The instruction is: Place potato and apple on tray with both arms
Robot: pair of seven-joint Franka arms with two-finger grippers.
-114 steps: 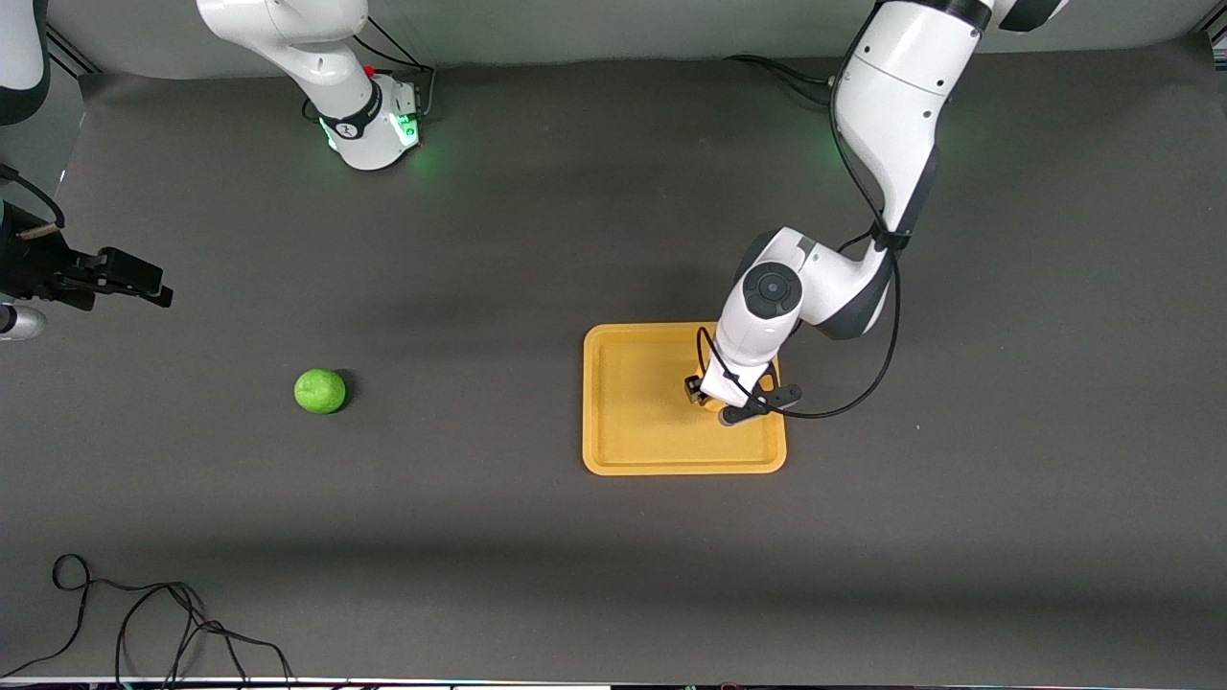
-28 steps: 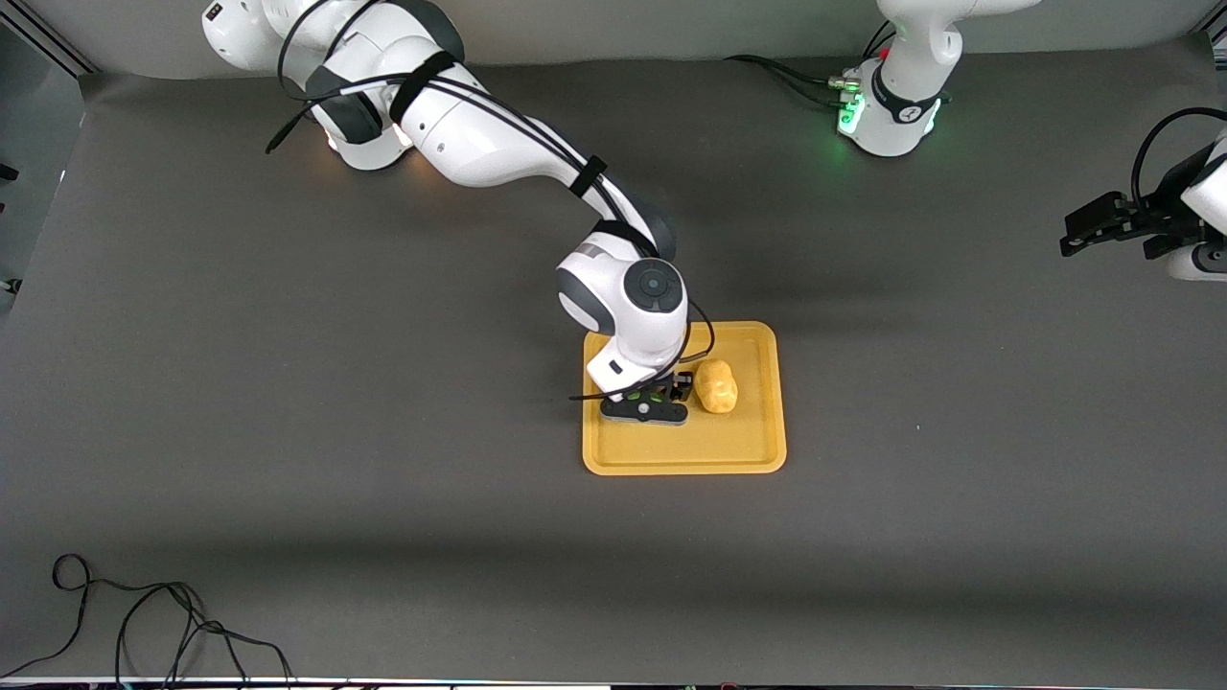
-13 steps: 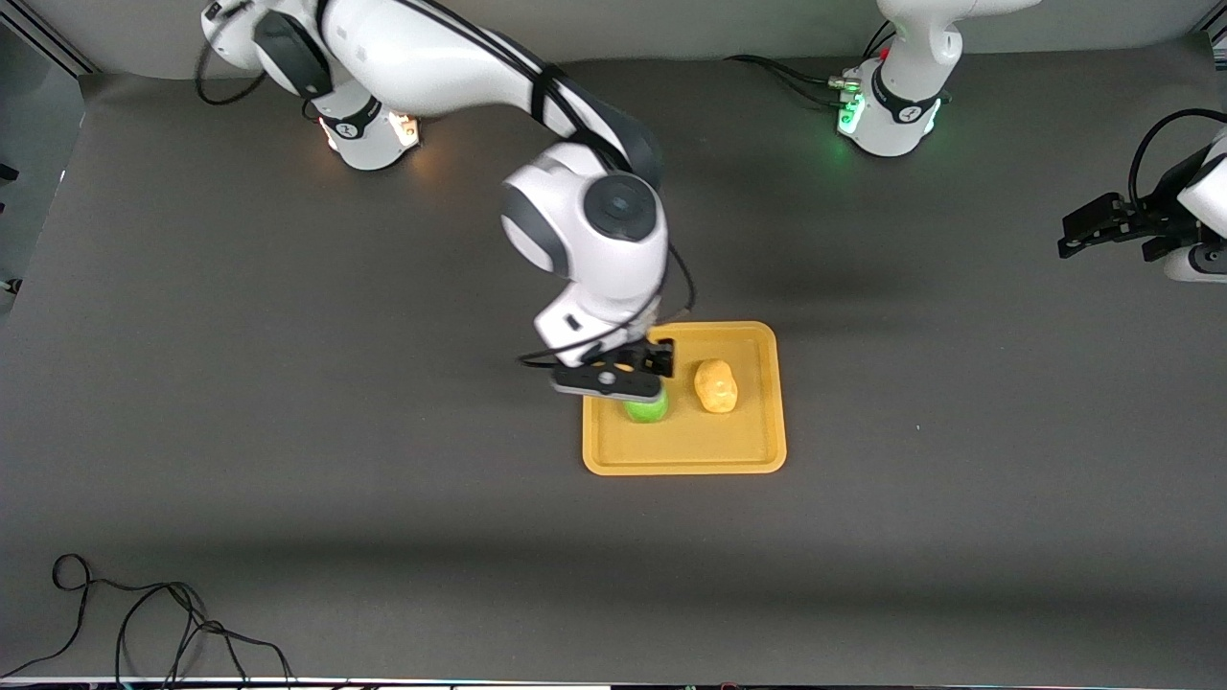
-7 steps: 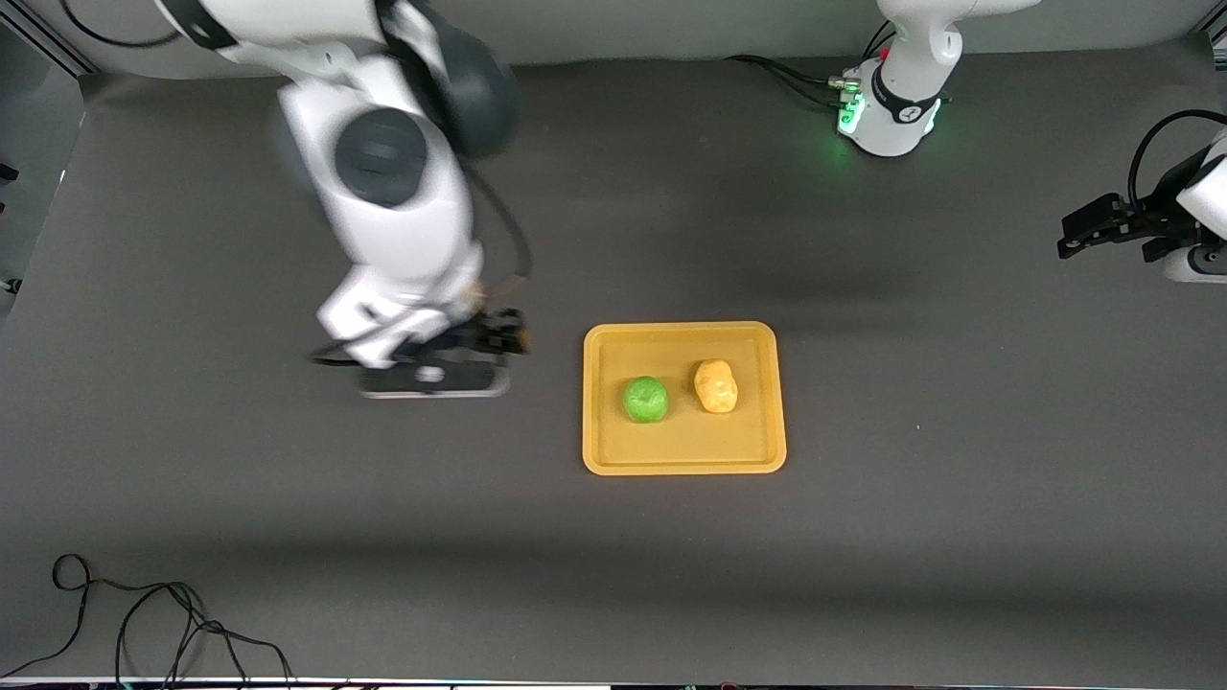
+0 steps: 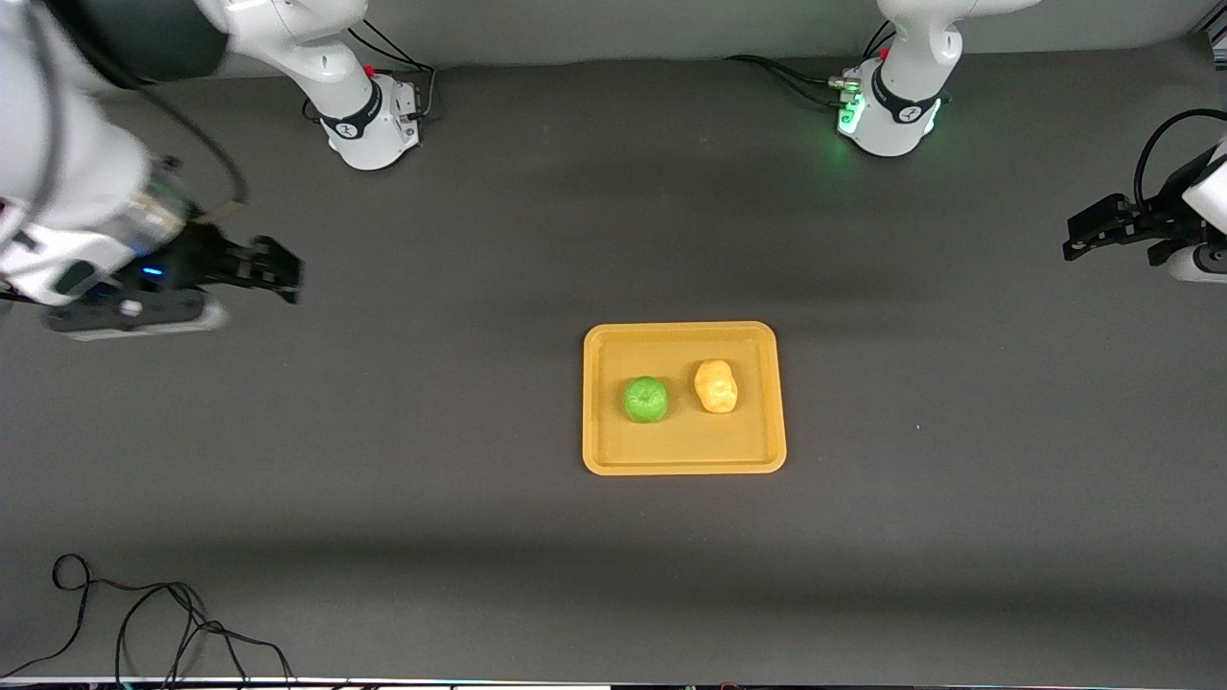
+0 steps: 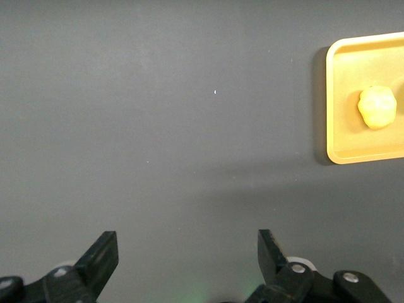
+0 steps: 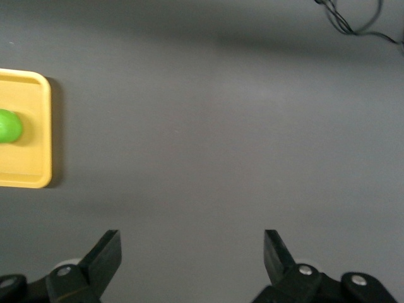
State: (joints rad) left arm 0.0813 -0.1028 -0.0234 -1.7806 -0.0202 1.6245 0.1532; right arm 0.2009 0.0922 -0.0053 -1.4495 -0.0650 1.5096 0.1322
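The orange-yellow tray (image 5: 684, 461) lies mid-table. On it sit the green apple (image 5: 646, 399) and, beside it toward the left arm's end, the pale yellow-tan potato (image 5: 716, 385). My right gripper (image 5: 273, 272) is open and empty, up over bare table at the right arm's end. My left gripper (image 5: 1088, 233) is open and empty, held over the left arm's end of the table, waiting. The left wrist view shows the tray's corner (image 6: 353, 151) with the potato (image 6: 377, 107); its gripper (image 6: 188, 252) is open. The right wrist view shows the tray's edge (image 7: 35, 180) and the apple (image 7: 9, 126); its gripper (image 7: 192, 252) is open.
A black cable (image 5: 144, 623) lies coiled on the dark table near the front camera at the right arm's end; it also shows in the right wrist view (image 7: 353, 22). The two arm bases (image 5: 369, 120) (image 5: 887, 110) stand along the table's edge farthest from the front camera.
My right gripper has let go of the apple on the tray, risen and swung away to the right arm's end of the table. The left arm has risen from the tray and moved away to its own end of the table.
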